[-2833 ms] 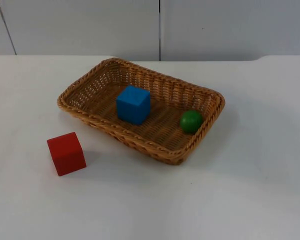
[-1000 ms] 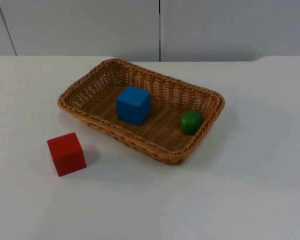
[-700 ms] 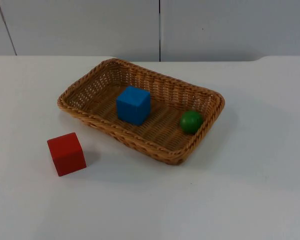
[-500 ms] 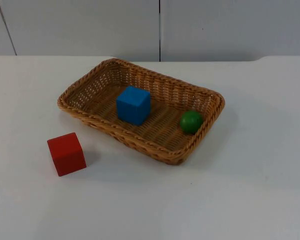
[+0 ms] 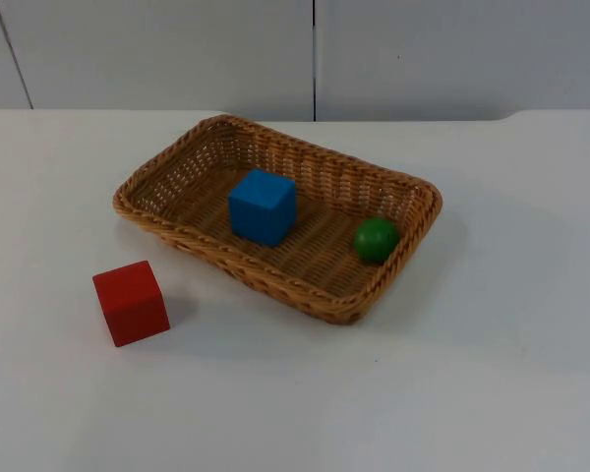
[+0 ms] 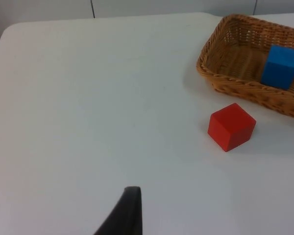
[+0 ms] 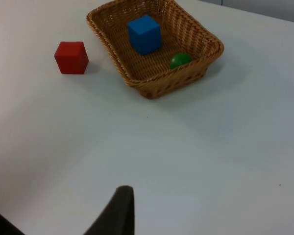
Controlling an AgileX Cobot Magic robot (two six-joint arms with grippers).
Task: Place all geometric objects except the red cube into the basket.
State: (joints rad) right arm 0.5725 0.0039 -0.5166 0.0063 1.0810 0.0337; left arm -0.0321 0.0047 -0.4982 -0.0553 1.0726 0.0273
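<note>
The basket (image 5: 413, 192) sits in the middle of the top view on the white bench (image 5: 492, 374). Inside it are the blue cube (image 5: 263, 206) and the green ball (image 5: 376, 238). The red cube (image 5: 131, 302) sits on the bench at lower left, near the basket. The right arm's fingers are open; I cannot tell if the left arm's fingers are open or closed.

Basket (image 5: 403, 192) sits mid-surface (image 5: 492, 374), set at a slant, in front of the partition wall (image 5: 177, 49). Two things lie in it: a cube (image 5: 263, 206) near the middle, a ball (image 5: 376, 239) to its right, close against the basket's right-hand end wall. A second cube (image 5: 131, 302) rests on the surface outside, close to the basket's near long rim, to the front and left of it.
</note>
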